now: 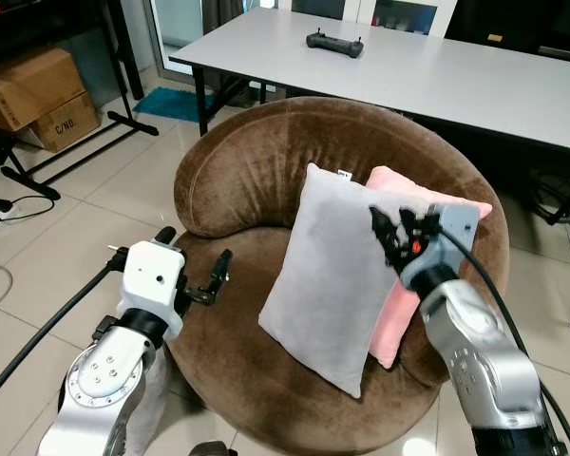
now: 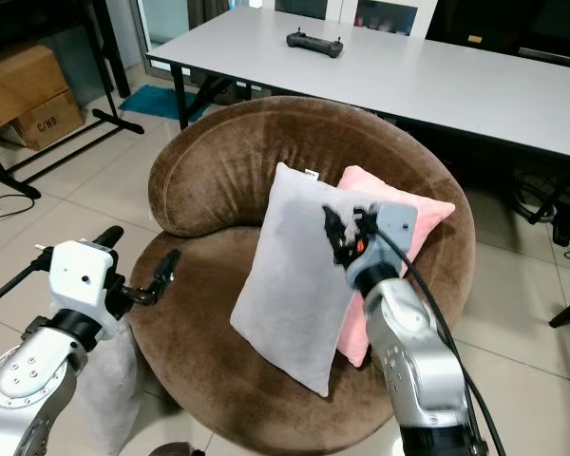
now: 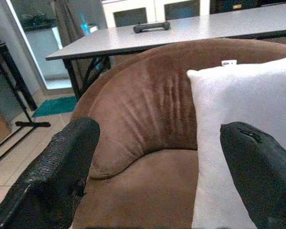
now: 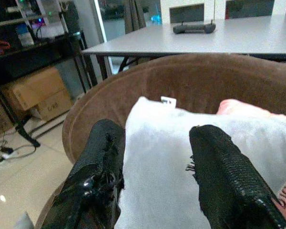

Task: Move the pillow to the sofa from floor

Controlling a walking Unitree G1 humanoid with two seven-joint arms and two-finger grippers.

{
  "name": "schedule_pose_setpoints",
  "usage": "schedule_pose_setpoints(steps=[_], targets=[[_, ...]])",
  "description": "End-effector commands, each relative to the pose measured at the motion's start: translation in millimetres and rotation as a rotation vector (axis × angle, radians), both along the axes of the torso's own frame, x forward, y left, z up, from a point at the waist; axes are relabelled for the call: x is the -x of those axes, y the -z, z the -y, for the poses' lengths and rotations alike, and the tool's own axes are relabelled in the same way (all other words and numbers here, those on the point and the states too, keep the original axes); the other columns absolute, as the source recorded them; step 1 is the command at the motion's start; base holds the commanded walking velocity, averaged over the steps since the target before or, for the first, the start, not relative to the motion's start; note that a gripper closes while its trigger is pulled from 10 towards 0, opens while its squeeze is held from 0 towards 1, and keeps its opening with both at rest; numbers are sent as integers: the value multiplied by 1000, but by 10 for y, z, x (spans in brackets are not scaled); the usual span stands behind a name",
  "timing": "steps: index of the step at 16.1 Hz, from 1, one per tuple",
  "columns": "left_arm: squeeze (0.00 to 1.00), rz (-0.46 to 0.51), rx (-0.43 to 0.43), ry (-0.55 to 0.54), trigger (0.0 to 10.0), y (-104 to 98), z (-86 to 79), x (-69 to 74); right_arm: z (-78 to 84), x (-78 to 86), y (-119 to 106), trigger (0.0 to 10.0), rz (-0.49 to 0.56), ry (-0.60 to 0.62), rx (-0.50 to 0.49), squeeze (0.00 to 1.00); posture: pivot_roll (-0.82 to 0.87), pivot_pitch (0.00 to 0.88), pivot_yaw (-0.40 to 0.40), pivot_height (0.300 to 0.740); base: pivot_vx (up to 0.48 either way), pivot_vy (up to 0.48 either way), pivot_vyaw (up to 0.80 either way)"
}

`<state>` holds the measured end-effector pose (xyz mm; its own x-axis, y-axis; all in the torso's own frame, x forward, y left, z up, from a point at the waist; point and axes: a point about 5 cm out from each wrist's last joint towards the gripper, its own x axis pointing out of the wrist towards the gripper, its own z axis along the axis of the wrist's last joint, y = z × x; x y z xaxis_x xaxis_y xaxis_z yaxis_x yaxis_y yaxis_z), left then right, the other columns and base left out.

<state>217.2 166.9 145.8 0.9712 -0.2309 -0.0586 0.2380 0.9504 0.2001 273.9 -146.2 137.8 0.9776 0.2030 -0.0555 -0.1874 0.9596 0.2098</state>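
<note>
Grey pillow: stood on the seat of the round brown sofa, leaning back against the curved backrest, long axis running upward and tilted, one lower corner pointing down toward the seat's front edge, a small white tag at the top edge whose print cannot be read. Pink pillow: tucked behind and to the right of the grey one, touching it, its upper corner reaching toward the backrest rim. Right gripper: held at the grey pillow's upper right edge, fingers parted with the pillow's top seen between them in the wrist view; whether the fabric is pinched cannot be told. Left gripper: held over the sofa's left front rim, fingers spread wide with nothing between them, apart from the pillow. Open seat is left to the left of the grey pillow. White table: stands just behind the sofa, a black controller lying on it. Cardboard box: on the floor at far left, marked "C/NO".
</note>
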Motion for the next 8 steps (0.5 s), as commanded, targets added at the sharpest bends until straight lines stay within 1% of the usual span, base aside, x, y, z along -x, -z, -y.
schedule_pose_setpoints(steps=[1, 3, 5, 8], targets=[[0, 13, -8, -29, 10000, -20, -32, 13, -14, 22, -54, 10000, 11, -18, 15, 0, 78, 0, -41, 740, 0, 289, 0], [0, 14, -16, -48, 10000, -16, -34, 18, -23, 53, -92, 10000, 18, -27, 92, 0, 78, 0, -49, 740, 0, 294, 0], [0, 12, -17, -51, 10000, -11, -30, 22, -28, 61, -79, 10000, 8, -28, 104, 0, 79, 0, -53, 740, 0, 289, 0], [0, 10, -13, -55, 10000, -9, -22, 28, -42, 75, -67, 10000, -19, -41, 96, 0, 78, 0, -54, 740, 0, 287, 0]])
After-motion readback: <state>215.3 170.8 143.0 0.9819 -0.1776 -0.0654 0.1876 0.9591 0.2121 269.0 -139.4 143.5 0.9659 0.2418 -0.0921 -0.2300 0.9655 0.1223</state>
